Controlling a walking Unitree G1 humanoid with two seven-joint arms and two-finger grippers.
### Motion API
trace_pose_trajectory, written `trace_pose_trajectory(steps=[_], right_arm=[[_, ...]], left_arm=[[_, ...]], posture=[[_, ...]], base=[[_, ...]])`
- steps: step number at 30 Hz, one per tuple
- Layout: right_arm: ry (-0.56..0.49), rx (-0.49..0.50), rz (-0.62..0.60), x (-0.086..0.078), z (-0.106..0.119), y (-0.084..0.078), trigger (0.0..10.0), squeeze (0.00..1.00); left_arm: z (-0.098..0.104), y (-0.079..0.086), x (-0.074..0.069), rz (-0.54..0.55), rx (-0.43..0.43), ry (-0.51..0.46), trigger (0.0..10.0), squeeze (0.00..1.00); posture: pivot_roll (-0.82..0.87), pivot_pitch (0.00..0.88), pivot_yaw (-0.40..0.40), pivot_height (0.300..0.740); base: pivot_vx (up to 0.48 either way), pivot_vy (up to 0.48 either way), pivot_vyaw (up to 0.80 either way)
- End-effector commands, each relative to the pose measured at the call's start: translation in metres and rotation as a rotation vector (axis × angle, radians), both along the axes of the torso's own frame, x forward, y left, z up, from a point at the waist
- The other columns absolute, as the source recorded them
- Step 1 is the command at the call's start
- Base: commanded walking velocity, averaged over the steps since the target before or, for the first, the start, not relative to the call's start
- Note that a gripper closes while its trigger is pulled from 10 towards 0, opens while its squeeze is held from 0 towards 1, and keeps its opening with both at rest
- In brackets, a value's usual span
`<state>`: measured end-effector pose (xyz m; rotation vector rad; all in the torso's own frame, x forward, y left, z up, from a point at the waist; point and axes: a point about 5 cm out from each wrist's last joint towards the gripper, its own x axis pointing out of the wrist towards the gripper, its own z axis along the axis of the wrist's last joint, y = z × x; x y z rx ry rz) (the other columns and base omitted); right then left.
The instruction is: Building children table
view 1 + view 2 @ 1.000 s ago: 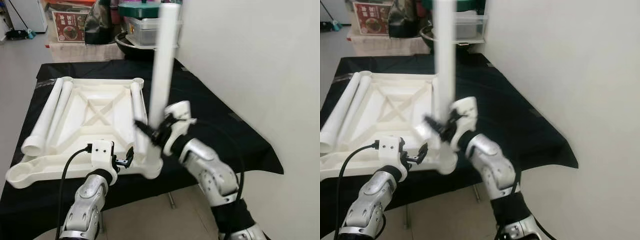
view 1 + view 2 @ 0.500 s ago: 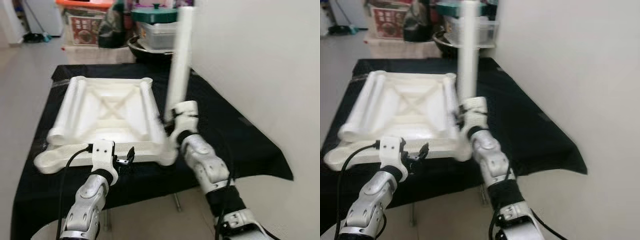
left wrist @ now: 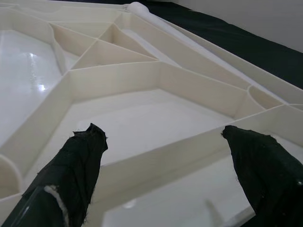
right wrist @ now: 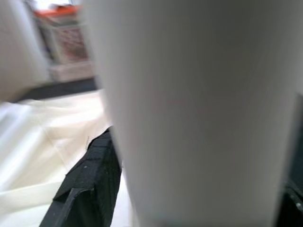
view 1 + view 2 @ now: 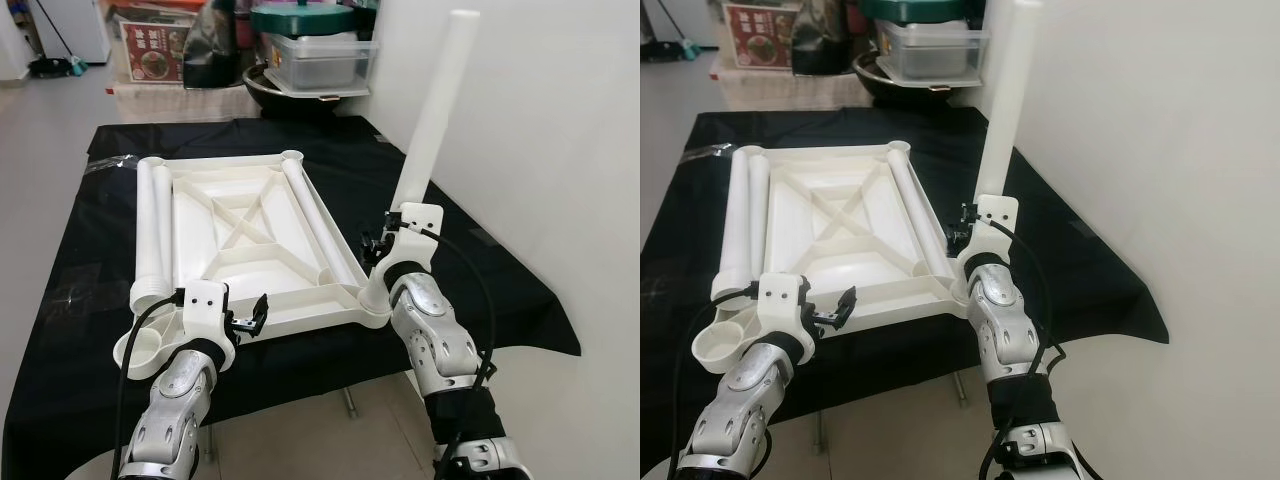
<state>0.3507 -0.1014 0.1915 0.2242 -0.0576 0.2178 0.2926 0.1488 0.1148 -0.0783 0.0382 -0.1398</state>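
One black-draped table (image 5: 470,270) by a white wall (image 5: 560,130); right gripper (image 5: 378,243) clamping upright leg (image 5: 430,120), left gripper (image 5: 252,318) agape, empty.

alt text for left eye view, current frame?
The right gripper holds a white table leg upright in the near right corner socket of an upturned white tabletop on a black-draped table. The left gripper hovers open at its near edge; three legs lie on it.
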Motion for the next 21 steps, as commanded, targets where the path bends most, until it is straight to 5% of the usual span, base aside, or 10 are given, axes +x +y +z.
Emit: trace_pose_trajectory(steps=[1,3,8,16,18,21], right_arm=[[-0.074,0.043,0.223,-0.006,0.019,0.026,10.0,0.00],[-0.114,0.027,0.404,-0.017,0.024,0.037,10.0,0.00],[-0.143,-0.030,0.604,-0.036,0.021,0.049,10.0,0.00],[-0.119,-0.115,0.620,-0.039,0.005,0.054,10.0,0.00],[-0.005,-0.267,0.469,-0.021,-0.018,0.045,1.1,0.00],[0.090,-0.275,0.309,-0.008,-0.028,0.030,0.0,0.00]], left_arm=[[0.000,0.000,0.001,-0.006,0.001,0.006,10.0,0.00],[0.000,0.000,0.001,-0.007,0.002,0.005,10.0,0.00],[0.001,-0.001,0.001,-0.008,0.002,0.002,10.0,0.00],[0.001,-0.001,0.001,-0.006,0.001,0.002,10.0,0.00],[0.000,-0.002,0.001,-0.007,-0.001,0.003,10.0,0.00],[0.000,-0.003,0.000,-0.009,-0.003,0.004,10.0,0.00]], posture=[[0.09,0.000,-0.103,0.740],[0.09,0.000,-0.103,0.740],[0.09,0.000,-0.105,0.740],[0.09,0.000,-0.109,0.740],[0.09,0.000,-0.108,0.740],[0.09,0.000,-0.109,0.740]], base=[[0.000,0.000,0.00],[0.000,0.000,0.00],[0.000,0.000,0.00],[0.000,0.000,0.00],[0.000,0.000,0.00],[0.000,0.000,0.00]])
